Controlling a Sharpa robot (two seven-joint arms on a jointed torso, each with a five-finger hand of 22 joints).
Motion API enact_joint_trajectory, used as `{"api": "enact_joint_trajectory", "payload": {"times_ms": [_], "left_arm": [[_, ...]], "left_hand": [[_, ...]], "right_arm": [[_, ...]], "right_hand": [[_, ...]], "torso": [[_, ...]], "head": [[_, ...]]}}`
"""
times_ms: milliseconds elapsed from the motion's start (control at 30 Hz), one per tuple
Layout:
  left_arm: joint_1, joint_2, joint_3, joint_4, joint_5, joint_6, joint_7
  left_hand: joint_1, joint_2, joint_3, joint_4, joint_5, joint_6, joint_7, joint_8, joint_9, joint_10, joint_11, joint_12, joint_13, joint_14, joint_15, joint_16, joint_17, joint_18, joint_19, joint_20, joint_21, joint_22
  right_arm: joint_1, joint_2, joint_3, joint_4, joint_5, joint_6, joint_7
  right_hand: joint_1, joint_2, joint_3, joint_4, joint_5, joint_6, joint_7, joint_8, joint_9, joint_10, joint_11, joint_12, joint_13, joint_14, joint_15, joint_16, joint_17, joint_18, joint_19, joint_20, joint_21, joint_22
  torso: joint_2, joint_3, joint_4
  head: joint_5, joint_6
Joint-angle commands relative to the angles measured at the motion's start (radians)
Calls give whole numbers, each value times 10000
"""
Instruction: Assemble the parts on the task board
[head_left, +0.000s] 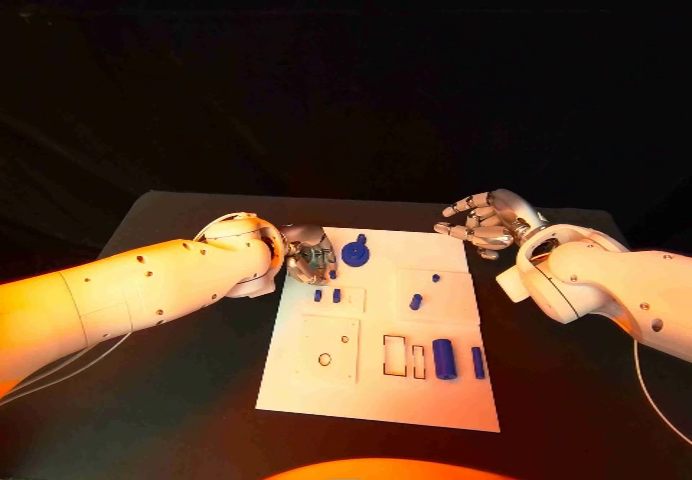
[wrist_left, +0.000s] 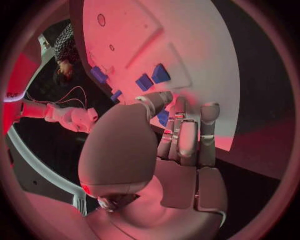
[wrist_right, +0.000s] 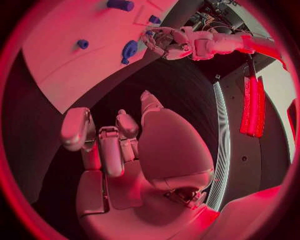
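Two robot hands | left (head_left: 307, 256) over task board (head_left: 378, 400) edge, grasp unclear | right (head_left: 488, 223) curled, holds nothing

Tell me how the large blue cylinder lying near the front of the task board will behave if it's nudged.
The large blue cylinder lies on its side, so it would probably roll sideways. It looks like rigid plastic, likely light. The task board looks smooth, so it may slide.

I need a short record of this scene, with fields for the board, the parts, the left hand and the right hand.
board: white rectangular task board in the middle of the black table
parts: small blue plastic pieces on the board, among them a round disc-shaped piece and two upright blue blocks
left hand: silver left hand at the board's far left corner, fingers curled near the disc-shaped piece; a grip cannot be told
right hand: silver right hand off the board's far right corner, holding nothing
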Motion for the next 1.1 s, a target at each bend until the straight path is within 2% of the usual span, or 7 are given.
{"api": "enact_joint_trajectory", "payload": {"times_ms": [33, 233, 300, 467, 600, 767, 1100], "left_arm": [[1, -83, 0, -73, 63, -157, -62], [11, -295, 30, -242, 505, -995, 357], [12, -384, 63, -286, 987, -1248, 584], [15, -687, 174, -313, 3149, -1698, 1438], [18, -1001, 279, -178, 5221, -1684, 2215], [21, -1384, 332, 187, 7736, -1288, 3087], [14, -1773, 345, 798, 9363, -1104, 3776]], "left_hand": [[-60, -17, -41, 49, -15, -100, -19, -60, -25, 8, 9, -56, 13, -97, 20, 24, -46, 14, -79, -3, -61, -51], [-3, 40, 38, 59, 0, 70, 95, -48, -20, -353, 155, -287, -29, -396, 125, -161, -619, 102, -403, 37, -381, -516], [11, 39, 114, 64, 10, 272, 184, 19, 3, -648, 299, -528, -130, -1123, 242, -674, -1862, 283, -1143, 119, -1050, -1458], [262, 202, 271, -139, 8, 632, 285, 180, 54, -373, 313, -366, -73, -1260, 239, -860, -2191, 319, -1156, 135, -1140, -1565], [361, 301, 249, -336, 6, 733, 254, 193, 38, -187, 237, 113, 173, -1175, 180, -871, -2095, 321, -1096, 86, -1125, -1569], [226, 462, 236, -399, 26, 654, 408, 137, -19, -953, 453, 128, 170, -3043, 341, -2588, -5119, 311, -1490, 188, -1577, -1798], [192, 523, 165, -508, 38, 594, 514, 101, -64, -1097, 572, -6, -40, -3371, 435, -3433, -5608, 315, -1776, 278, -1917, -1981]], "right_arm": [[-6, -14, 1, -84, -325, 479, 69], [-5, -90, -3, -265, -1143, 1296, 370], [-5, -110, -6, -313, -1606, 1627, 459], [-17, -134, -20, -374, -3239, 2400, 609], [-93, -151, -27, -315, -4749, 2598, 472], [-219, -81, -34, -293, -6397, 2705, -37], [-423, 214, -48, -323, -8046, 2774, -827]], "right_hand": [[417, -88, 212, -25, -54, 68, -1, 164, -5, -1379, -66, -1857, -2020, -14, -97, -650, -914, 308, -718, -17, -1477, -980], [1703, -398, 1336, -16, -11, 480, 31, 233, -80, -1878, -38, -4656, -4358, -216, -101, -1178, -1676, 390, -855, -65, -2283, -1452], [1957, -778, 2117, -25, -10, 799, 54, 189, -164, -1568, 14, -5913, -5538, -169, -73, -1178, -1662, 363, -743, -38, -2194, -1337], [1932, -1433, 3446, -126, -50, 1265, -24, 63, -310, -1074, 32, -7360, -7004, 35, -56, -964, -1292, 282, -461, -46, -1723, -897], [1847, -1654, 3846, -236, -65, 1357, -94, 31, -339, -979, 26, -7781, -7485, 198, -40, -736, -913, 205, -229, -95, -1260, -534], [1632, -1844, 4049, -286, -86, 1462, -147, 36, -340, -825, -9, -8008, -7801, 293, -75, -641, -768, 122, 2, -152, -826, -207], [1284, -2099, 3947, -237, -103, 1610, -120, 110, -314, -898, 56, -8185, -8017, 290, -18, -662, -805, 101, 64, -103, -745, -121]], "torso": [[-3, -10, -1], [-7, 0, 7], [2, -7, -10], [11, -3, -11], [13, -13, -15], [6, -11, 7], [0, -6, 27]], "head": [[-43, 13], [-66, 42], [-102, 53], [-311, 101], [-531, 96], [-647, 85], [-694, 56]]}}
